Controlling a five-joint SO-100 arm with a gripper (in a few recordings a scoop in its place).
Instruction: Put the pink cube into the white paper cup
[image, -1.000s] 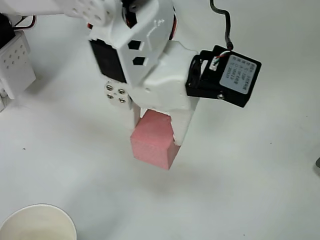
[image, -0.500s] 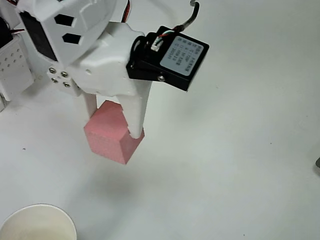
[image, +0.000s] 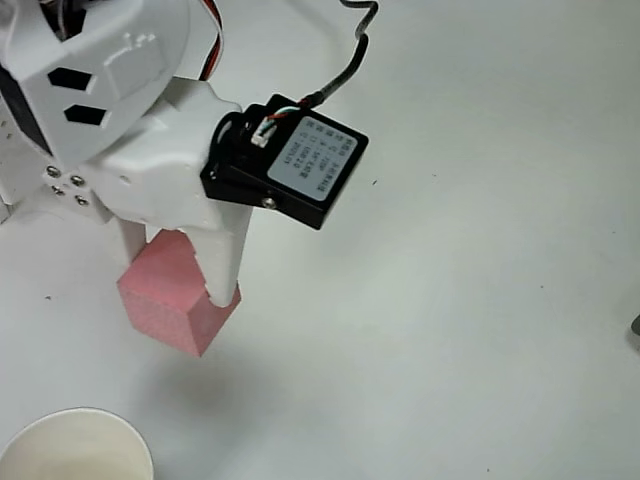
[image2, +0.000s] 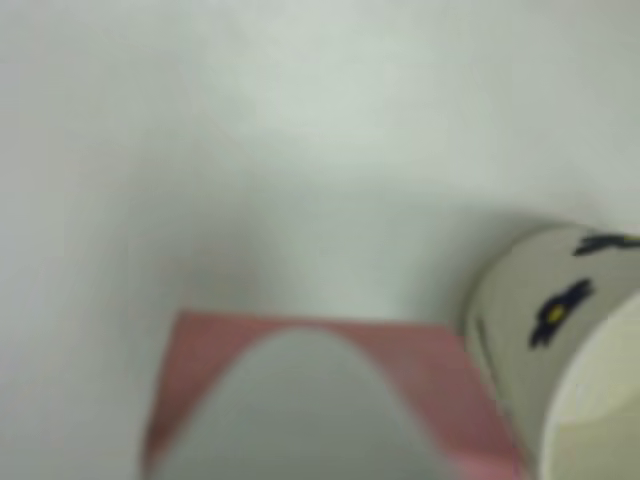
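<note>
Counter: plain white counter (image: 480, 330) with a smooth, matte surface; a soft shadow lies on it under the cube in the overhead view.
Arm: white plastic arm (image: 100, 90) entering from the upper left of the overhead view, with black cut-outs on its shell and screws along one edge.
Wrist camera: black box with a white label (image: 300, 170) mounted on the side of the arm, a dark cable (image: 350, 60) running up from it toward the top edge.
Fingers: the white fingers (image: 175, 270) are clamped on the pink cube, one on each side of it; in the wrist view a blurred rounded finger (image2: 300, 410) covers the middle of the cube's near face.
Pink cube: the pink cube (image: 165, 305) sits between the fingers at the lower left of the overhead view, tilted, its shadow offset on the counter so it appears lifted. In the wrist view it lies at the bottom (image2: 420, 370), just beside the cup.
White paper cup: the white paper cup (image: 70, 450) stands upright at the bottom left corner of the overhead view, mouth open, below the cube and apart from it. In the wrist view its wall (image2: 520, 300) carries small dark flower prints with yellow centres.
</note>
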